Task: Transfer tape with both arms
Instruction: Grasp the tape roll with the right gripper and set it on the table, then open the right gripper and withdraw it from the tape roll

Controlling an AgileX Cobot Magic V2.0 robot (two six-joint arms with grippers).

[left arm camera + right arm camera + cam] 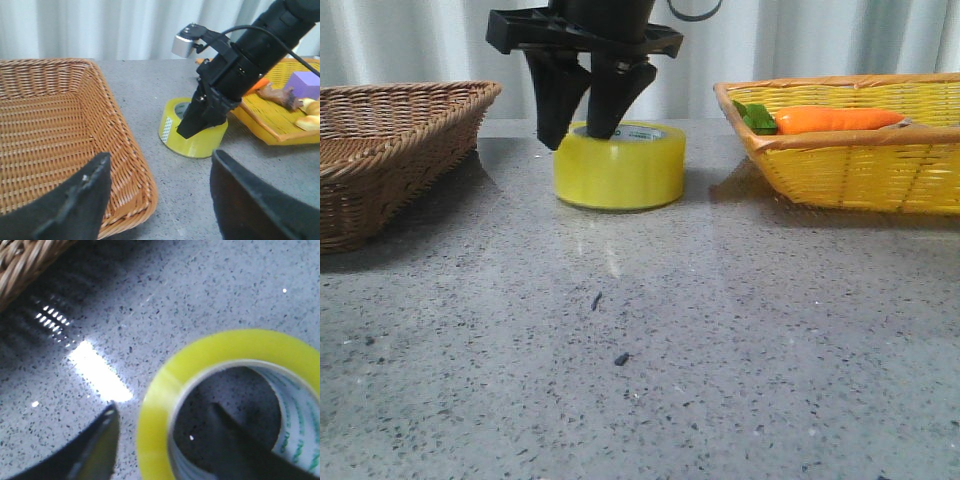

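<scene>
The tape (620,170), a wide yellow roll with a white, green-printed core, lies flat on the grey speckled table. My right gripper (575,140) comes down from above and is open. One finger is inside the core and the other outside the roll's left wall, which stands between them. In the right wrist view the outer finger (102,440) is a little apart from the tape (225,347). My left gripper (160,157) is open and empty, above the corner of the brown basket. From there I see the tape (200,142) and the right gripper (192,127).
A brown wicker basket (390,140) stands at the left, also seen in the left wrist view (50,130). A yellow wicker basket (860,170) at the right holds an orange carrot (835,119), a purple block (305,85) and other toy food.
</scene>
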